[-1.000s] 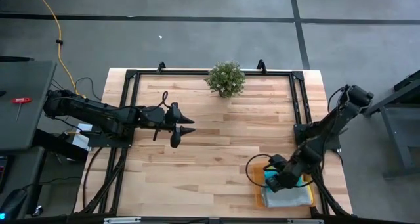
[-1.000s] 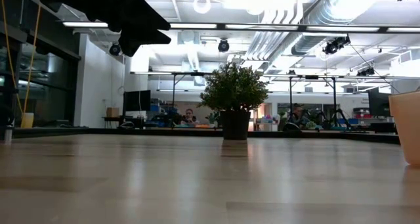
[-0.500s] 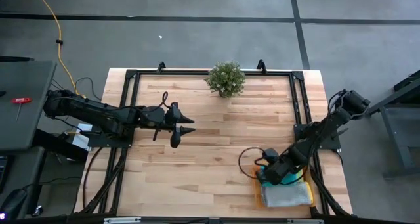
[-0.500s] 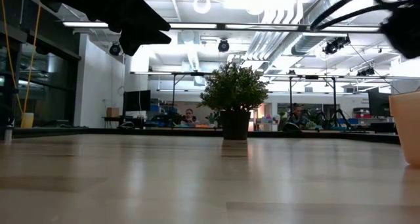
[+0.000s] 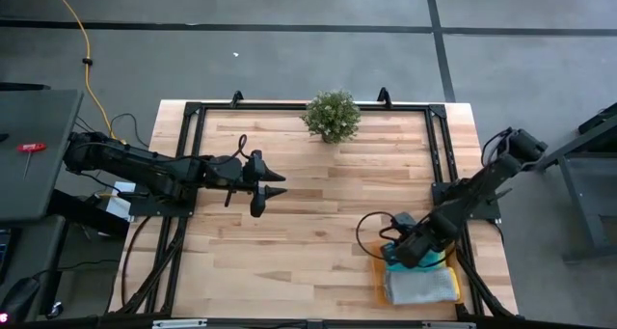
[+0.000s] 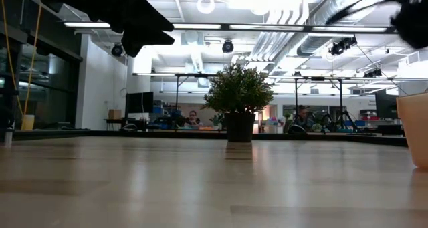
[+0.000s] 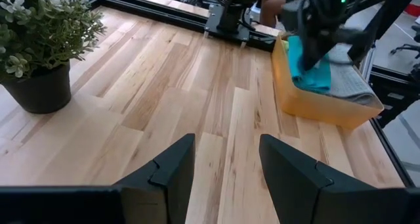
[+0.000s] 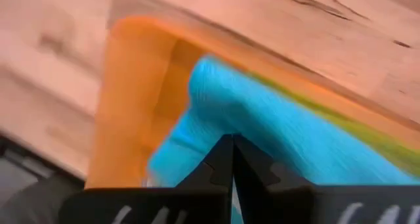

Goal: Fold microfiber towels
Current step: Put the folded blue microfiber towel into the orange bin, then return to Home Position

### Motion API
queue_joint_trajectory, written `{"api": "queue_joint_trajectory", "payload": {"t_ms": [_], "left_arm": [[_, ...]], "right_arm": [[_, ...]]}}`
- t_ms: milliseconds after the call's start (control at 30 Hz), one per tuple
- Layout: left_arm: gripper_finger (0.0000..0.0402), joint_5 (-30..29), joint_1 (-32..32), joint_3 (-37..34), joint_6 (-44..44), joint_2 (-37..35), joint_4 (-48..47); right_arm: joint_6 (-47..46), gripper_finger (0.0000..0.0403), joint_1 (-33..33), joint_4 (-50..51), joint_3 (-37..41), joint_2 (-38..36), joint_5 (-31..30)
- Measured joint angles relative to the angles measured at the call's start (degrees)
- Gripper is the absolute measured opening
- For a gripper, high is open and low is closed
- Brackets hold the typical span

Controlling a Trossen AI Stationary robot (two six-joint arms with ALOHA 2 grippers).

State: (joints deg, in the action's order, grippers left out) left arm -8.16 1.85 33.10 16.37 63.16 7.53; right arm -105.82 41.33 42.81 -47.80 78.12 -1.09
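Note:
An orange tray [image 5: 381,281] at the table's near right corner holds a stack of towels. A teal towel [image 5: 391,262] lies at its far end and a light grey towel [image 5: 424,287] at its near end. A yellow-green edge [image 8: 344,122] shows under the teal one. My right gripper [image 5: 403,255] is over the tray's far end, shut on the teal towel [image 8: 262,119]. My left gripper [image 5: 278,186] is open and empty, above the table's middle left. The left wrist view shows the tray [image 7: 315,102] and the teal towel [image 7: 314,71] far ahead of the left gripper [image 7: 226,168]. My right gripper pinches a raised fold of the teal towel [image 8: 226,129] between its two shut fingers, coming from above. The cloth peaks up at the fingertips, and the rest of it lies on the stack in the tray. How many layers it has, I cannot tell.
A small potted plant [image 5: 333,116] stands at the table's far edge, near the middle; it also shows in the low view [image 6: 238,97]. A black frame [image 5: 193,112] runs along the table's left, far and right sides. Bare wood lies between the arms.
My right gripper has come down a little over the tray's far end and shifted a little toward the table's left, then partly back. Its arm has come into the low view at the upper right.

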Motion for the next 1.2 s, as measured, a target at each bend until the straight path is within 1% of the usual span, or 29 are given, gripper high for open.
{"api": "queue_joint_trajectory", "payload": {"t_ms": [100, 167, 333, 467, 733, 833, 900, 1033, 1133, 1200], "left_arm": [[0.0161, 0.0, 0.0, 0.0, 0.0, 0.0, 0.0], [0.0161, 0.0, 0.0, 0.0, 0.0, 0.0, 0.0], [0.0161, 0.2, 0.0, 0.0, 0.0, 0.0, 0.0], [0.0161, 0.2, 0.0, 0.0, 0.0, 0.0, 0.0], [0.0161, 0.2, 0.0, 0.0, 0.2, 0.0, 0.0], [0.0161, 0.2, 0.0, 0.0, 0.2, 0.0, 0.0], [0.0161, 0.2, 0.0, 0.0, 0.2, 0.0, 0.0], [0.0161, 0.2, 0.0, 0.0, 0.1, 0.0, 0.0], [0.0161, 0.1, 0.0, 0.0, 0.0, 0.0, 0.0], [0.0161, 0.1, 0.0, 0.0, 0.0, 0.0, 0.2]], "right_arm": [[-0.1, 0.0000, 1.6, 6.0, -2.2, -2.8, 0.1], [-2.5, 0.0000, 2.9, 10.4, -3.0, -4.1, 1.2], [-9.4, 0.0000, 6.9, 12.6, -3.0, -4.2, 4.8], [-14.0, 0.0000, 8.8, 11.1, -1.1, -2.4, 5.3], [-16.9, 0.0000, 8.9, 0.6, 6.7, 2.4, 5.0], [-16.5, 0.0000, 8.9, -0.6, 7.6, 2.6, 5.2], [-15.2, 0.0000, 9.0, 1.5, 6.6, 2.2, 5.2], [-11.2, 0.0000, 9.1, 9.3, 1.5, -1.3, 3.8], [-6.2, 0.0000, 9.1, 13.8, -3.2, -4.4, 2.0], [-2.2, 0.0000, 9.0, 15.1, -5.8, -6.0, -1.5]]}}
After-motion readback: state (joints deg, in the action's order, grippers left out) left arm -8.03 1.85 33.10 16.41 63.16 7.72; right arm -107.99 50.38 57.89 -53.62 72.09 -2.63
